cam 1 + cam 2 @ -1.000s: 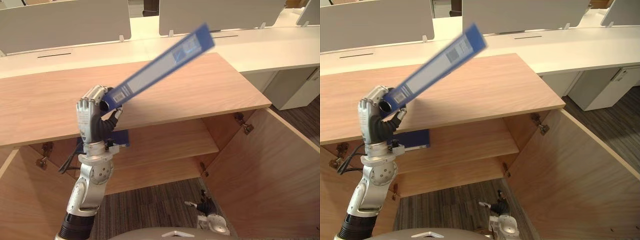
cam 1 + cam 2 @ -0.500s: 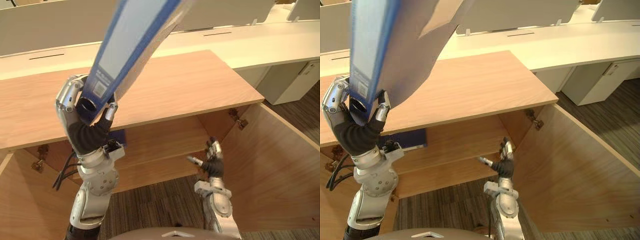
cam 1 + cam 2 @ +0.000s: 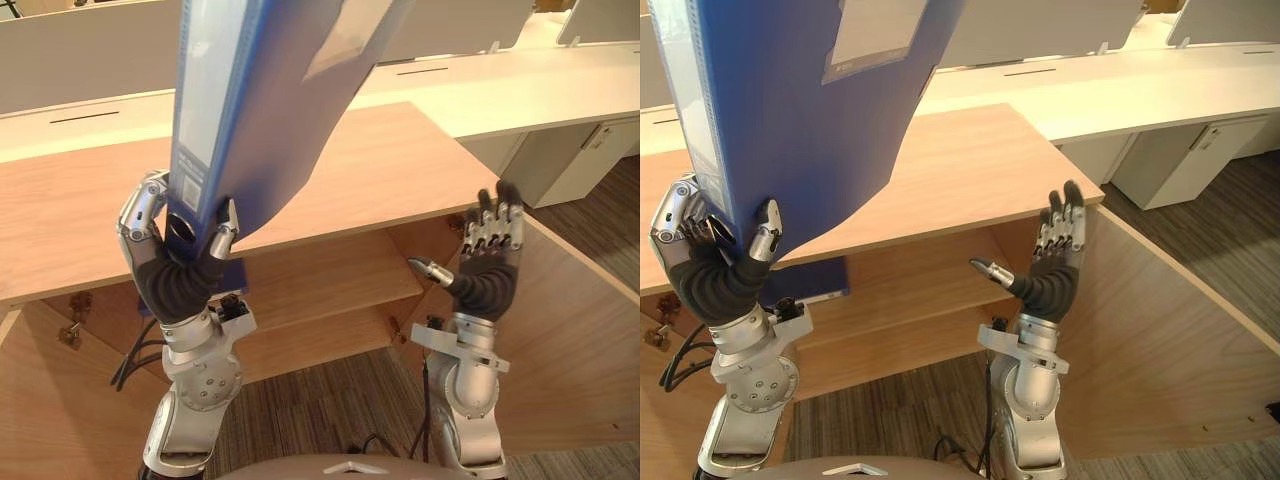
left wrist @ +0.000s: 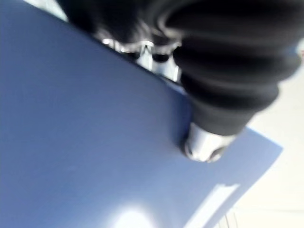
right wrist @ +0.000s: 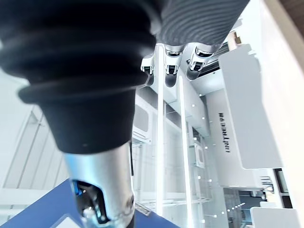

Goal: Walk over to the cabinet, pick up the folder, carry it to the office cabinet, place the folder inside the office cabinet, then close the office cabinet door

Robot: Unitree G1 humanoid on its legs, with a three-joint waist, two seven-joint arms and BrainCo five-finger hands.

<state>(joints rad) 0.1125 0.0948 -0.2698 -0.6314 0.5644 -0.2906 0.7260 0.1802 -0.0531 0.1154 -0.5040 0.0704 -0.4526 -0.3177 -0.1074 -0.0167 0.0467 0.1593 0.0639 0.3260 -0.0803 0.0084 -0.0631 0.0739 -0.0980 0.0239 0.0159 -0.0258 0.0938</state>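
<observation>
While the folder (image 3: 260,90) was leaning low toward the right a second ago, in the left eye view we now see it swung almost upright, with the left hand (image 3: 180,240) curled round its bottom end, above the office cabinet (image 3: 400,170) top. The right hand (image 3: 490,250) has come up too, fingers straight and spread, holding nothing, just by the open door (image 3: 570,330). Our guess is it's coming to steady the folder before it goes onto the shelf (image 3: 330,280).

Right eye view: broad blue face toward us, spine on the left, long axis running up and slightly right, top end out of frame.

Left wrist view: blue cover pressed right against the hand.

Right wrist view — straight fingers, empty, with a blue corner of the folder nearby.
</observation>
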